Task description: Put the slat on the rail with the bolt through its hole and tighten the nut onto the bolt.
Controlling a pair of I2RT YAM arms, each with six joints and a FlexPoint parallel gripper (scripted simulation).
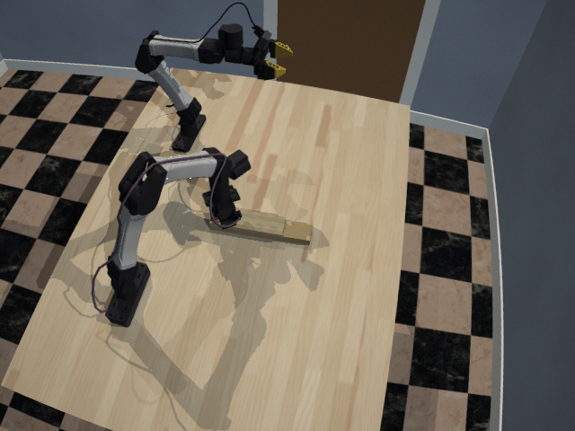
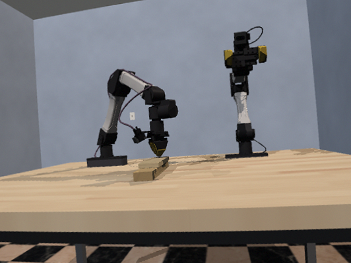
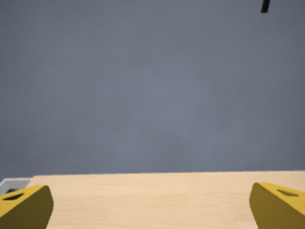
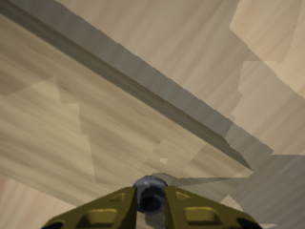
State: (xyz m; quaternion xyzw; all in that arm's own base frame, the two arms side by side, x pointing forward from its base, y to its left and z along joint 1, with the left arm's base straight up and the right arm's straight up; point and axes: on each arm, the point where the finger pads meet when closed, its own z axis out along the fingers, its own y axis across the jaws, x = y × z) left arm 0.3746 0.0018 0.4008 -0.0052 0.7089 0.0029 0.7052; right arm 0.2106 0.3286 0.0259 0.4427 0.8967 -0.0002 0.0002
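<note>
Pinches the dark nut (image 4: 151,195) near one end of the slat (image 1: 260,223) (image 2: 153,162) (image 4: 105,119), atop the rail (image 1: 297,230) (image 2: 144,175) on the counter (image 1: 324,301) (image 2: 185,193) (image 3: 152,200) (image 4: 186,38), with right gripper (image 1: 228,220) (image 2: 160,154) (image 4: 151,202) pointing down; holds left gripper (image 1: 287,61) (image 2: 246,56) (image 3: 152,205) raised well apart, wide open, gripping nothing.
</note>
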